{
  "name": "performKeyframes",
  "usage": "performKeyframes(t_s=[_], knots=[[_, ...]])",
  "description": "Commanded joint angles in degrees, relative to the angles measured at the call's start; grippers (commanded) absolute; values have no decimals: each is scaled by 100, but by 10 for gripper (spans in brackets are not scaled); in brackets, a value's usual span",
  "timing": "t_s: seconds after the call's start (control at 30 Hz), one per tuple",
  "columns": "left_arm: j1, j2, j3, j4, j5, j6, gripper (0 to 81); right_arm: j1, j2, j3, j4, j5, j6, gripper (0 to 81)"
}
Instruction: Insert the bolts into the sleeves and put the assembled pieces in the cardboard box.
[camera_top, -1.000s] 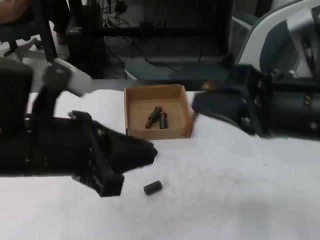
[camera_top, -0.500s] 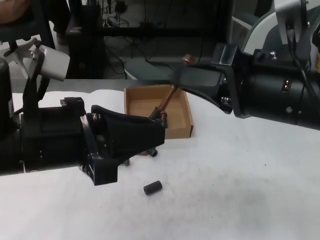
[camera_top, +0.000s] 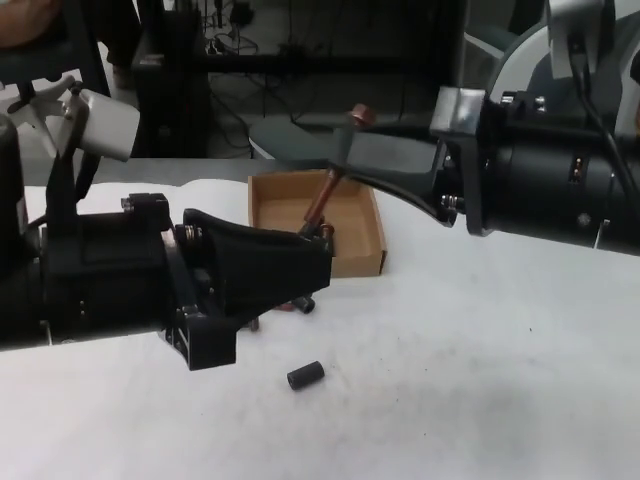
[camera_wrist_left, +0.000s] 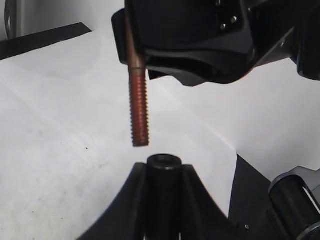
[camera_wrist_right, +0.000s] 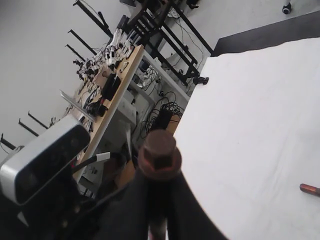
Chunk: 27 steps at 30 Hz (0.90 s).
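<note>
My left gripper (camera_top: 318, 252) is shut on a black sleeve (camera_wrist_left: 164, 161), held upright with its open bore facing up, just in front of the cardboard box (camera_top: 362, 264). Above it my right gripper (camera_top: 343, 152) is shut on a copper bolt (camera_top: 325, 200). In the right wrist view the bolt's hex head (camera_wrist_right: 159, 154) sticks out past the fingertips. The threaded end (camera_wrist_left: 140, 115) hangs a little above the sleeve's mouth and slightly to one side, not touching. A second black sleeve (camera_top: 305, 376) lies loose on the white cloth nearer the camera.
Another small piece (camera_top: 298, 305) lies on the cloth under the left gripper, partly hidden. A loose copper bolt (camera_wrist_right: 310, 189) rests on the cloth. The box holds a dark piece (camera_top: 326, 233) half hidden by the arms. Shelving and chairs stand beyond the bench.
Both arms have come together in front of the box. The right gripper has brought the bolt over the sleeve, and over the last half second the bolt has shifted a little and stands more upright.
</note>
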Motion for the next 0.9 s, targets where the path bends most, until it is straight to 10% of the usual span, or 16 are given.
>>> performKeyframes(t_s=[0.0,0.87], knots=[[-14,-38,5,-214,22,44,17,-15,-18,-65,-41,-137,-225,6],[-14,-38,5,587,-16,359,17,-15,-48,-209,207,-458,-639,6]])
